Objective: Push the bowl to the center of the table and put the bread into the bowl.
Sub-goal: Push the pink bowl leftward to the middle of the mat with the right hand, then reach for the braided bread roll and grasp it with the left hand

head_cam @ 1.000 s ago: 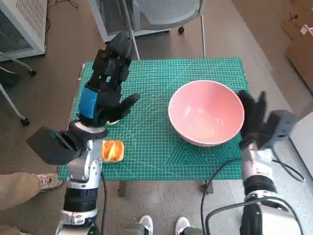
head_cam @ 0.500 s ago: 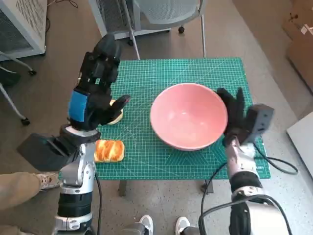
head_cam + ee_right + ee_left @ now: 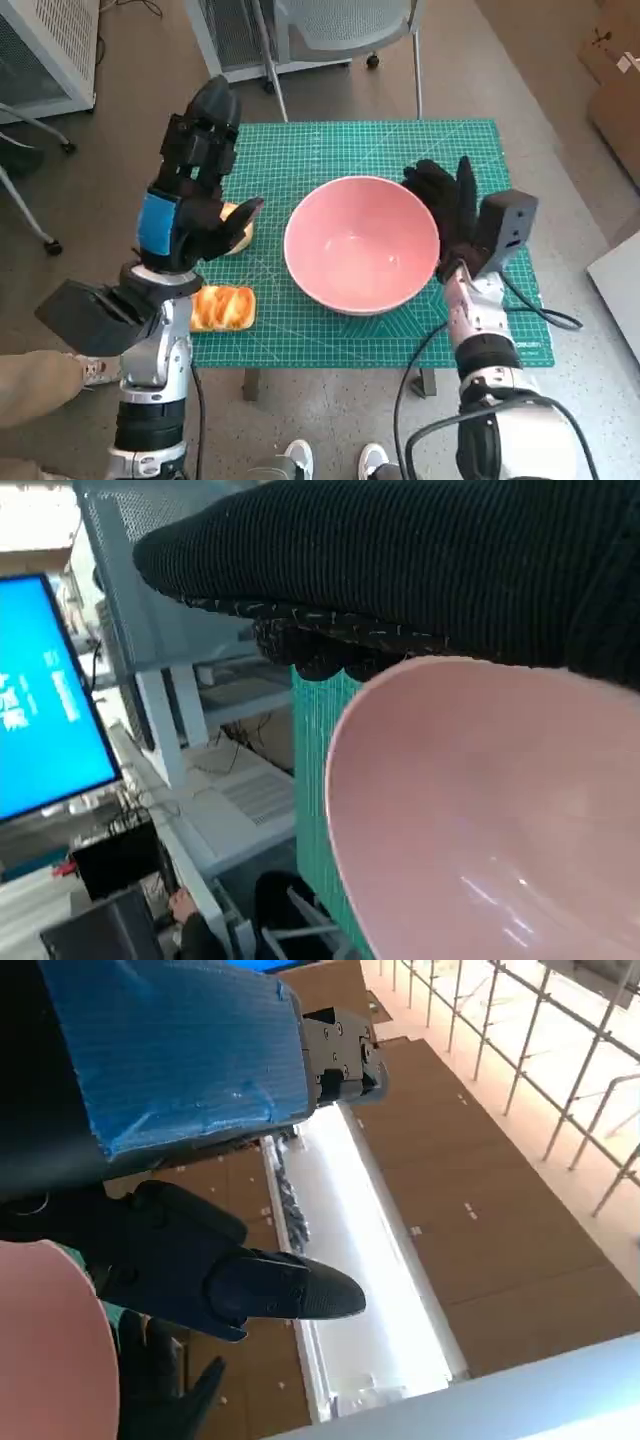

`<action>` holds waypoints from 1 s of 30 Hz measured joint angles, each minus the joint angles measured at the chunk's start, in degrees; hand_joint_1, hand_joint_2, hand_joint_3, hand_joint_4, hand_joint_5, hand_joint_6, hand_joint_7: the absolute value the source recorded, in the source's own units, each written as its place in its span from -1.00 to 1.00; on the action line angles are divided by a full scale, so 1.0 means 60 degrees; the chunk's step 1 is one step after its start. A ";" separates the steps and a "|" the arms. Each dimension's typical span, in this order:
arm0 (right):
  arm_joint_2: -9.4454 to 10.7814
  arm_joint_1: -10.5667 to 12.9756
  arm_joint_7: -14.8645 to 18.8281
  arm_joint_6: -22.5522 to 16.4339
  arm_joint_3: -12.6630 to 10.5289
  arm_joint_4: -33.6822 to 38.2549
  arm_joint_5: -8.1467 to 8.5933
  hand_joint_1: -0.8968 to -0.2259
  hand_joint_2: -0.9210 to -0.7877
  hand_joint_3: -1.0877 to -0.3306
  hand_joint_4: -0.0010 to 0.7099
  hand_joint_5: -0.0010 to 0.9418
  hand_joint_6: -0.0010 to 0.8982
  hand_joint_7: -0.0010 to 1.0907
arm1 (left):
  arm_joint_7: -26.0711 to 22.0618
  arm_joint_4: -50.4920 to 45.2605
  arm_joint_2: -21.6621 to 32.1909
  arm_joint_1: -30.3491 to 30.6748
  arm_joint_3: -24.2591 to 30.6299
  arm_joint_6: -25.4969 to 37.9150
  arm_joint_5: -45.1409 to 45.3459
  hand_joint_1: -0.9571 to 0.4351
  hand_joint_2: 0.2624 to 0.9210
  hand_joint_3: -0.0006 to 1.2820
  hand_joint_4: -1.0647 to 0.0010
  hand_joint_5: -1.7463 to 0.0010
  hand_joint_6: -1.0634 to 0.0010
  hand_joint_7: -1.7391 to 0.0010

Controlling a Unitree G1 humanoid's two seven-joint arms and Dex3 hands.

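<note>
- Since a second ago the pink bowl (image 3: pixel 362 243) has slid left from the right part of the counter (image 3: pixel 330 150) to about mid-counter; the right hand (image 3: pixel 447 207) came left with it.
- The right hand, flat, fingers (image 3: pixel 432 182) spread, presses the bowl's right rim; holds nothing.
- The left hand (image 3: pixel 192 195) hangs above the left side, fingers apart, holding nothing; it has barely moved since a second ago.
- Bowl is empty in head and right wrist views.
- Bread (image 3: pixel 222 307) lies at the near left edge of the counter, well apart from the bowl; a second pale piece (image 3: pixel 237 233) shows partly under the left hand.
- Step in hand: finishing the push. Judged nearly centred; a short nudge at most, palm low on the wall so the bowl slides, not tips.
- Bread step not yet begun.
</note>
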 measured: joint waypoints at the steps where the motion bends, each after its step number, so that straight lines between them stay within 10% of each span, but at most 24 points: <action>1: 0.0002 -0.0003 0.0005 0.0008 -0.0004 0.0000 0.0001 -0.02 -1.00 -0.28 -0.42 -0.99 -0.31 -0.99 | 0.0009 -0.0004 0.0005 0.0006 0.0003 -0.0001 0.0012 -0.43 0.92 -0.66 0.93 0.98 1.00 0.53; 18: -0.0364 -0.0206 0.0572 -0.0212 -0.0471 -0.0317 0.0362 -0.04 -1.00 -0.26 -0.39 -0.99 -0.31 -0.99 | 0.0089 -0.0154 0.0029 0.0108 0.0010 -0.0002 0.0084 -0.44 0.98 -0.70 0.93 0.98 1.00 0.52; 30: -0.0861 -0.0073 0.2214 -0.2810 -0.0909 -0.2731 0.1489 -0.19 -1.00 -0.11 -0.39 -0.99 -0.26 -0.97 | -0.0203 -0.0964 0.0822 0.0682 0.0292 0.0154 0.0092 -0.53 1.00 -0.70 0.92 0.99 1.00 0.52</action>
